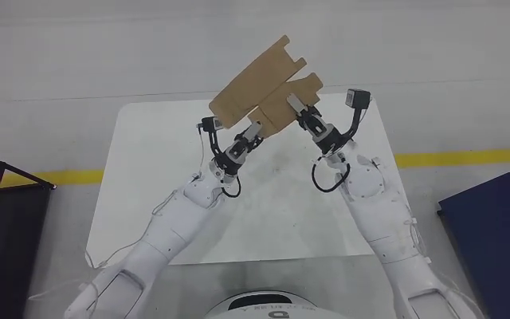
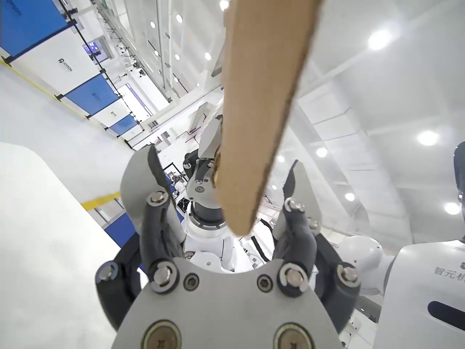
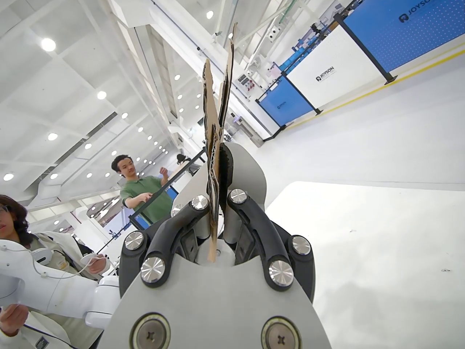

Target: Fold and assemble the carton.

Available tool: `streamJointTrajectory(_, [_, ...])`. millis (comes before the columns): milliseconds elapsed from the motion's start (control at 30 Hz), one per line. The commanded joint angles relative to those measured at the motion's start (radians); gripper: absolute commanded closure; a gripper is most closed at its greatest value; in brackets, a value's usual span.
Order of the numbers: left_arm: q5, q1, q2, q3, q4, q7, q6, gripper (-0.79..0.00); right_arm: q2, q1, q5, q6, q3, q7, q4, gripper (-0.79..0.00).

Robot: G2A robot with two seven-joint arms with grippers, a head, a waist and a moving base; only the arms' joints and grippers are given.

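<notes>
Evidently early in the job: the carton (image 1: 263,84) is a flattened sheet of brown corrugated cardboard with notched flaps, held tilted in the air over the far edge of the white bench (image 1: 159,175). The right tool (image 3: 219,168) is clamped on its lower edge, where two layers show pressed together. The left tool (image 2: 225,176) has its jaws apart, with a corner of the sheet between them but touching neither. No panel looks erected, so I judge that all the folding and closing is left to do.
</notes>
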Motion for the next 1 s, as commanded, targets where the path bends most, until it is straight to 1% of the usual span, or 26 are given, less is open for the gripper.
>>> streamJointTrajectory(0, [0.006,-0.003,-0.005,0.0,0.004,0.003,0.0,-0.329,0.0,0.0,0.005,-0.001,-0.001,0.003,0.005,0.0])
streamJointTrajectory(100, [0.015,-0.004,-0.011,-0.006,0.01,0.006,0.0,-0.24,0.0,0.002,0.012,-0.003,-0.001,0.006,0.01,0.0])
streamJointTrajectory(133, [0.019,-0.004,-0.012,-0.008,0.012,0.006,0.0,-0.185,0.0,0.003,0.015,-0.005,-0.002,0.008,0.011,0.0])
streamJointTrajectory(200, [0.024,-0.004,-0.015,-0.013,0.013,0.007,0.0,-0.12,0.0,0.006,0.018,-0.006,-0.004,0.012,0.017,0.0])
streamJointTrajectory(300, [0.03,-0.002,-0.019,-0.023,0.015,0.007,0.0,0.0,-0.001,0.012,0.026,-0.007,-0.009,0.015,0.027,0.0])
streamJointTrajectory(533, [0.066,0.001,-0.025,-0.045,0.019,0.015,0.0,0.0,-0.004,0.037,0.046,-0.014,-0.028,0.035,0.054,0.0])
streamJointTrajectory(900, [0.089,0.028,-0.029,-0.095,-0.003,0.036,0.0,0.0,-0.012,0.111,0.105,-0.026,-0.056,0.066,0.125,0.0])
streamJointTrajectory(933, [0.091,0.03,-0.029,-0.1,-0.005,0.036,0.0,0.0,-0.013,0.117,0.106,-0.025,-0.059,0.068,0.131,-0.049])
streamJointTrajectory(967, [0.092,0.032,-0.029,-0.104,-0.007,0.036,0.0,0.0,-0.014,0.122,0.109,-0.023,-0.061,0.068,0.136,-0.215])
